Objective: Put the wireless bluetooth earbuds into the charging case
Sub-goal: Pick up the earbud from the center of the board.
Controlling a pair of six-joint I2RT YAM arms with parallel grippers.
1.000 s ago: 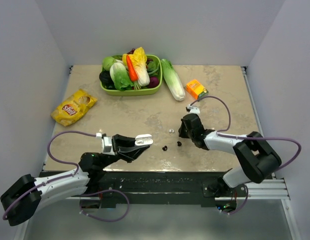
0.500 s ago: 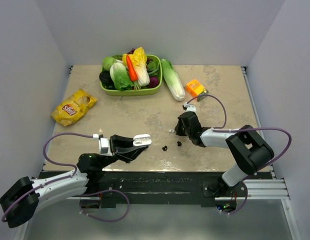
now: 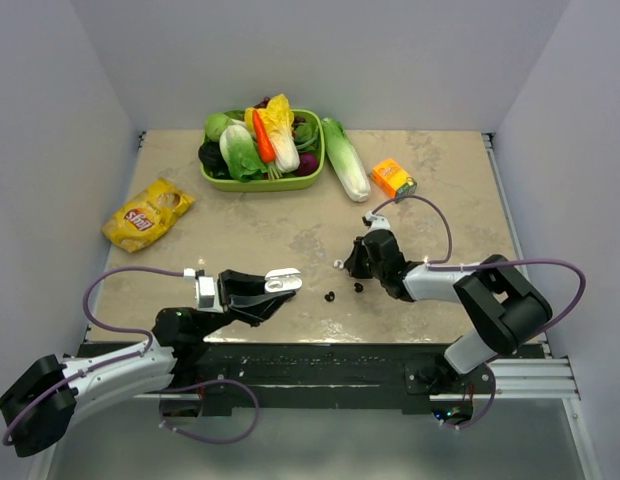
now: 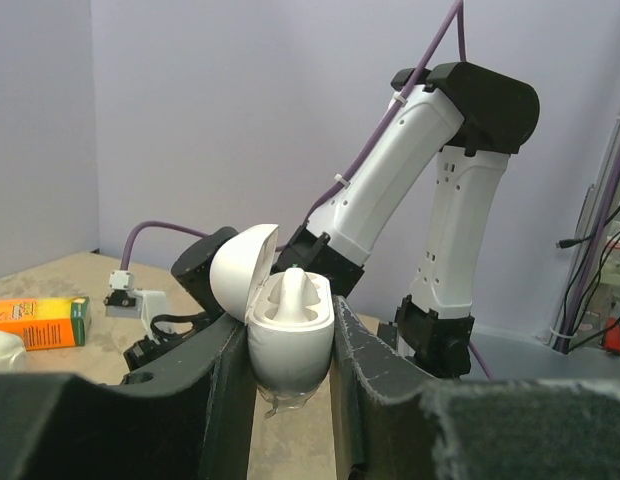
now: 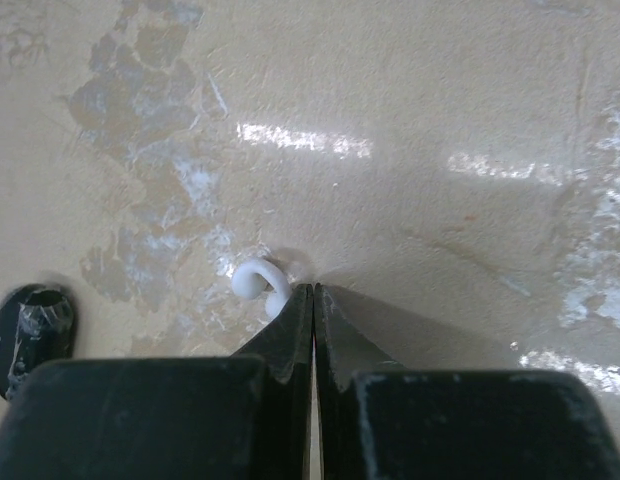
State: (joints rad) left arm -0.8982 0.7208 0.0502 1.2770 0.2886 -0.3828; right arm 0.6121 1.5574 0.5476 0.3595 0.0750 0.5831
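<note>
White earbud (image 5: 258, 280) lies on table (image 5: 440, 100) just beside the tips of the right gripper (image 5: 313, 300), jaws pressed together and empty, while the left gripper (image 3: 275, 290) pinches the open charging case (image 4: 288, 335); bud likely light, hard, slippery, so grip squarely across its rounded body.

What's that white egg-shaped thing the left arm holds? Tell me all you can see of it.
It is the charging case: smooth, glossy white plastic, egg-shaped, with its hinged lid swung open to one side. Inside, a white ridged insert stands up. The case sits upright, pinched at both sides by the dark jaws of the left gripper.
</note>
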